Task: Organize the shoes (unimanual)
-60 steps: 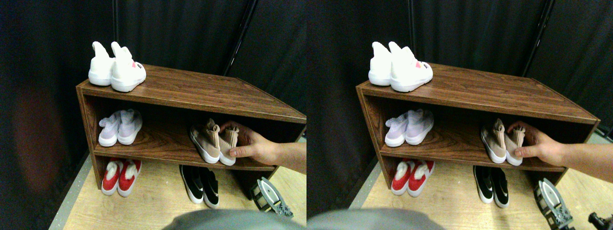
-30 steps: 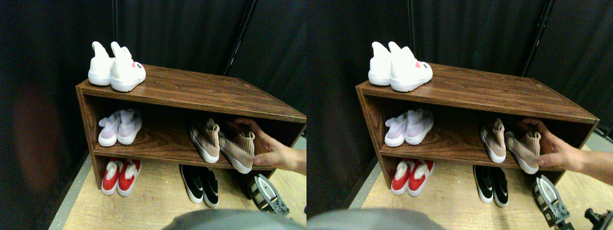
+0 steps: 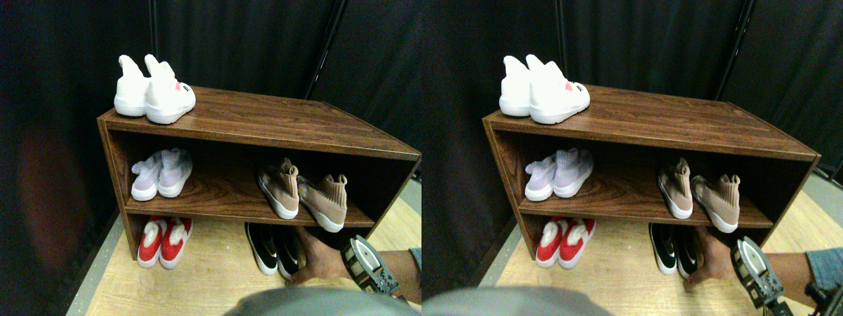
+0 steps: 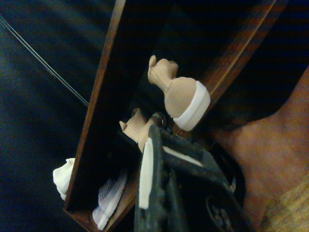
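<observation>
On the right of the middle shelf stand two tan knit sock-shoes. The left tan shoe [image 3: 278,191] [image 4: 137,128] sits straight. The right tan shoe [image 3: 323,201] [image 4: 182,98] is turned askew, its white sole hanging over the shelf's front edge. A pair of black slip-ons [image 3: 270,247] rests on the floor under the shelf, and a person's hand [image 3: 317,258] [image 4: 270,154] lies on its right shoe. My right gripper [image 3: 362,258] [image 4: 155,179] hangs low at the right, just in front of the hand's wrist, below the askew tan shoe, touching no shoe.
The brown wooden shelf [image 3: 263,122] carries white high sneakers [image 3: 153,89] on its top left and pale lavender sneakers [image 3: 161,174] on the middle shelf's left. Red shoes [image 3: 163,240] lie on the wood floor beneath. Dark curtains hang behind.
The person's hand turned the right tan shoe askew, let it go, and dropped to the black slip-ons on the floor. The camera view shifted slightly.
</observation>
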`<state>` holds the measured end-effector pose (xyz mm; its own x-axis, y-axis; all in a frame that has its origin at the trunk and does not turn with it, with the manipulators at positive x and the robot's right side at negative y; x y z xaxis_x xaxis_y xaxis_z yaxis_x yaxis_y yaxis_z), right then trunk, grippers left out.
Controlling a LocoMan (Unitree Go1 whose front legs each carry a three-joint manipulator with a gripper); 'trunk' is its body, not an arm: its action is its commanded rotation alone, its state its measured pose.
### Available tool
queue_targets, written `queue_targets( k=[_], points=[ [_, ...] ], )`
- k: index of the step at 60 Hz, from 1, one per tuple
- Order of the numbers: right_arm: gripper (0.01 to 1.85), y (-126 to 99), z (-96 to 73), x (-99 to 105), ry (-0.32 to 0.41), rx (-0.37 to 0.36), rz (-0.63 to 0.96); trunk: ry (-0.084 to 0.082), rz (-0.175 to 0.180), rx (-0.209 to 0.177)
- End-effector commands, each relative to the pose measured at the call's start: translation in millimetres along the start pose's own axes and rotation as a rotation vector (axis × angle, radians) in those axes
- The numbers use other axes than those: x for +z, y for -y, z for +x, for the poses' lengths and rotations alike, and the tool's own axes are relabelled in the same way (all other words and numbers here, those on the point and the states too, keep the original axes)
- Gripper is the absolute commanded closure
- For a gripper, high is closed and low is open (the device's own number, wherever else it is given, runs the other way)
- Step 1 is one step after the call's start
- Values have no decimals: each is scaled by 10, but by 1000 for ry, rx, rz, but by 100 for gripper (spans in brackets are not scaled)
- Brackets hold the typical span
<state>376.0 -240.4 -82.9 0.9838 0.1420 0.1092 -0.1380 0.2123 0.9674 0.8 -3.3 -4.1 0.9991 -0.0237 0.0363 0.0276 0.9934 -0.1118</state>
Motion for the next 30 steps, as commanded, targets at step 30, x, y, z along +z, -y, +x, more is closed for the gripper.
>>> queue_targets(
  k=[30],
  points=[
    [180, -122, -6, -15, -8, 37, -20, 12, -6, -12]
  ],
)
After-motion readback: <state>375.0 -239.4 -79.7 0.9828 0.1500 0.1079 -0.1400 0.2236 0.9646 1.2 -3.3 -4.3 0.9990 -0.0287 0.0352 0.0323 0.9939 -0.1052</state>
